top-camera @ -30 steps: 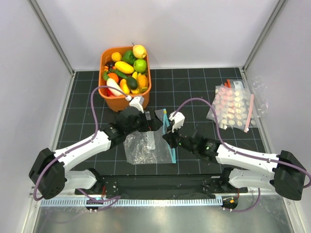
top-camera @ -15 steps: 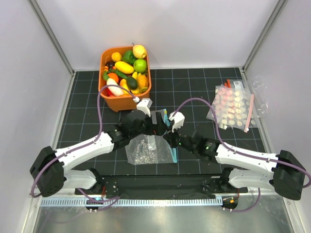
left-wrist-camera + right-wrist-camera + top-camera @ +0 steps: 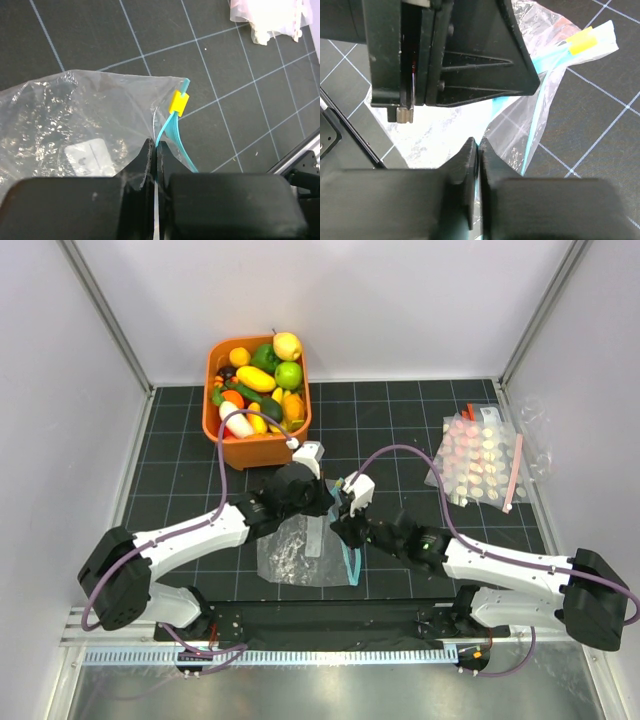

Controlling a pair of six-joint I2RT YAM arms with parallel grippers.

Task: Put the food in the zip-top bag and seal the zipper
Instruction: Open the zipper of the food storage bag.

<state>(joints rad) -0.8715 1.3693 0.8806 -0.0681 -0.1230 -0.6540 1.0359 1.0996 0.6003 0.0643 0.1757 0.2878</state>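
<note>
Covered from above, cropped up close

From above, the left gripper (image 3: pixel 325 504) and right gripper (image 3: pixel 339 519) cover the top edge of the zip-top bag (image 3: pixel 292 556); of the zipper (image 3: pixel 351 564) only the upper end and the lower stretch show. The left wrist view cuts the bag at its left edge.

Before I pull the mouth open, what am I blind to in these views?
Top: the bag mouth, hidden under both wrists.
Left wrist: zipper lower end, behind the left hand.
Right wrist: much of the bag, blocked by the left hand; which layer the right hand pinches, unclear.
</note>
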